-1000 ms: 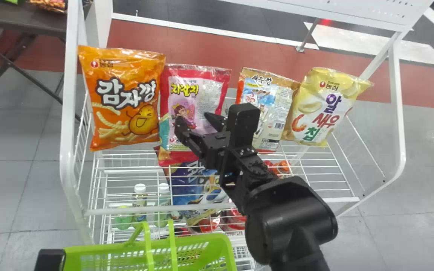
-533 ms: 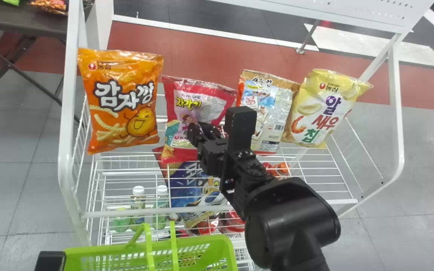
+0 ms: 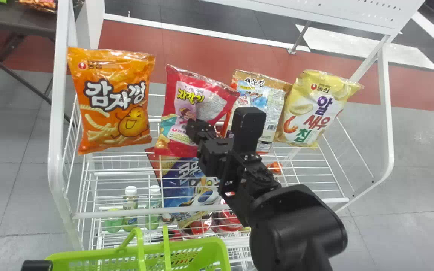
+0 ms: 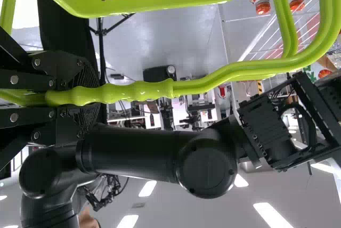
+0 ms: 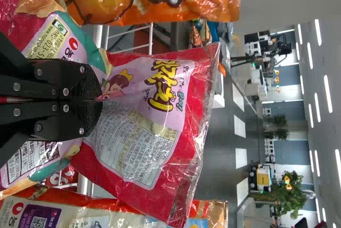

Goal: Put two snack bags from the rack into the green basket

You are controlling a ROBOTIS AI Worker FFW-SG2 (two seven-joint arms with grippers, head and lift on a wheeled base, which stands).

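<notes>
One red bag (image 3: 205, 103) pinched in right hand (image 3: 197, 128), green basket (image 3: 209, 244) by rack's (image 3: 55, 113) near edge, left hand (image 3: 36, 265) clasping its handle (image 4: 138, 91).

A shop-like space — snack bags (image 3: 113, 101) on a wire rack (image 3: 55, 131).

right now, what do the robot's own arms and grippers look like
The right arm is black, with smooth, drum-like rounded joints and a boxy black housing near its wrist. The left gripper and right gripper match: black, flat-fingered, dotted with round silvery screw heads, their fingertips finely textured.
</notes>
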